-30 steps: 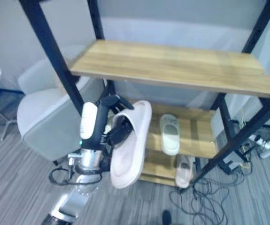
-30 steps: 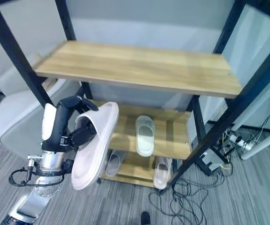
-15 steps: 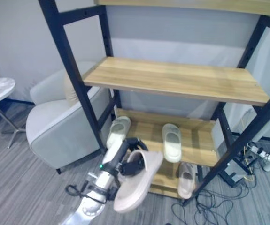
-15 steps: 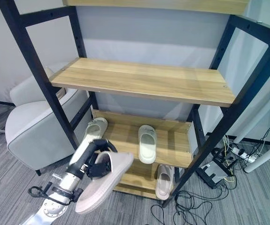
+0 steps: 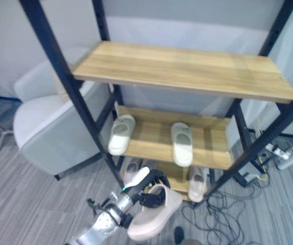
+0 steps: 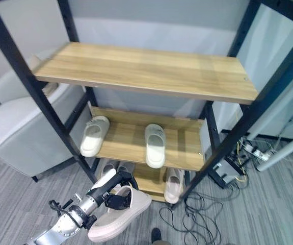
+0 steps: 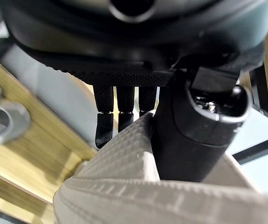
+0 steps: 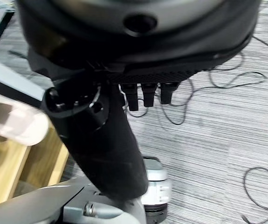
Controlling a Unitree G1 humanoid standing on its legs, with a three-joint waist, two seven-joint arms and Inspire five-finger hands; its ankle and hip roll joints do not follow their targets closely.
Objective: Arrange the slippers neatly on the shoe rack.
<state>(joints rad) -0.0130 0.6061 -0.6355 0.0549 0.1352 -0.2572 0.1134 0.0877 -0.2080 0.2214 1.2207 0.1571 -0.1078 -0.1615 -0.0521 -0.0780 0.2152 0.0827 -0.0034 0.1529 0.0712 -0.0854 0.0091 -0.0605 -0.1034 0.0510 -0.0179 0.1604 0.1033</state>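
We see the left hand (image 6: 116, 191) low in front of the shoe rack (image 6: 151, 71), its fingers (image 7: 105, 125) and thumb curled round the strap of a pale beige slipper (image 6: 120, 214). In the left wrist view the fingers hook over the textured strap while the thumb presses against it from the other side. The slipper hangs tilted below the hand, just in front of the rack's bottom shelf and above the grey striped floor (image 6: 268, 204).

On the middle shelf (image 6: 131, 145) lie two light slippers: one (image 6: 94, 135) near the left post, one (image 6: 155, 144) near the centre, well apart, both with heels toward us. On the bottom shelf we make out a slipper (image 6: 174, 185) at the right and what seem to be two more (image 6: 110, 168) at the left, partly hidden behind the left hand. The top wooden shelf (image 6: 187, 76) is bare.

A grey armchair (image 6: 19, 127) stands left of the rack.

The right hand (image 8: 147, 93) shows in its own wrist view over the floor, fingers open and holding nothing.
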